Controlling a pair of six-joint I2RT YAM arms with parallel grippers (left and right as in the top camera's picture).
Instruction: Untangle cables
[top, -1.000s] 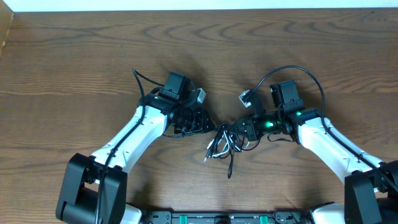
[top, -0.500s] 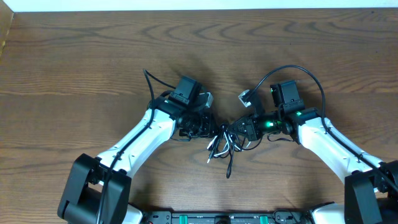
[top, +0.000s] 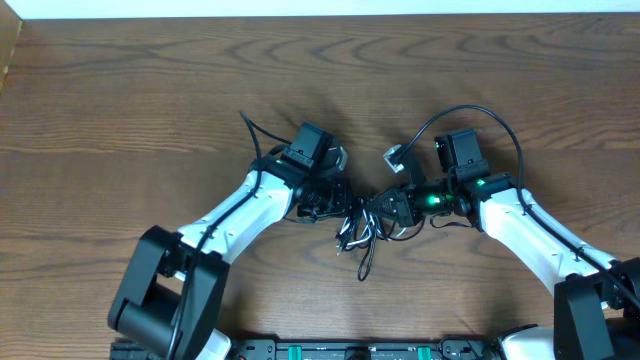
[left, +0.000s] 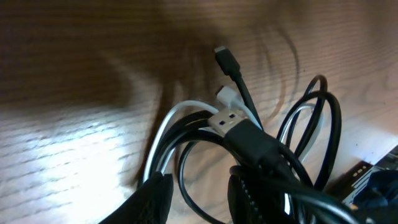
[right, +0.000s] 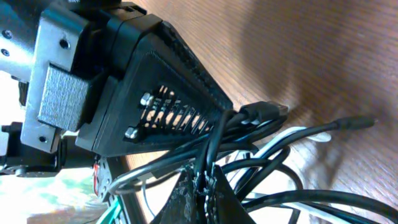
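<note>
The left pincer (top: 335, 205) has slid rightward across the desk (top: 150, 100) over the last second and now sits against the cables (top: 360, 232), which lie knotted between the two arms near the front edge. Its jaws stand narrowly apart, with a black loop running between them beside the white cord (left: 165, 134) and a USB plug (left: 227, 118); nothing looks clamped yet. The right pincer (top: 385, 210) has not moved and stays closed on the cables. Only the right end is now set for pulling the bundle apart.
</note>
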